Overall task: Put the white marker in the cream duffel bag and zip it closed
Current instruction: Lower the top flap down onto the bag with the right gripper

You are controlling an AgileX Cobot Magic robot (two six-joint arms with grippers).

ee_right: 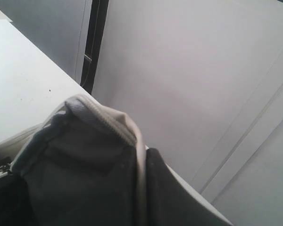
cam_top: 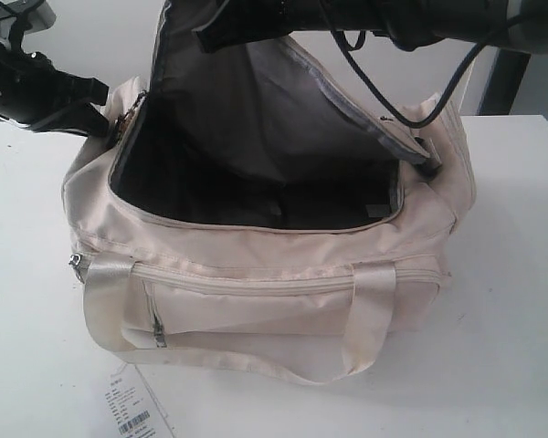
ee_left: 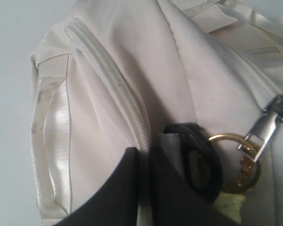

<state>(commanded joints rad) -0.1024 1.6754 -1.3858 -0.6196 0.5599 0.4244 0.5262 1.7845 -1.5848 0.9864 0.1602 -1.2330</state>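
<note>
While the right tool clamps the cream duffel bag's flap up for loading, we cannot tell the left tool's grip.

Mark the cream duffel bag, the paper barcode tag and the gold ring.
cream duffel bag (cam_top: pixel 256 315): exterior view, front panel under the pocket zipper.
paper barcode tag (cam_top: pixel 132 406): exterior view, printed face.
gold ring (ee_left: pixel 223 137): left wrist view, upper arc.

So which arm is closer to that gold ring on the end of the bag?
Left. The left fingers grip the cream duffel bag right beside the gold ring; the right fingers are up over the opening, pinching the raised flap.
</note>
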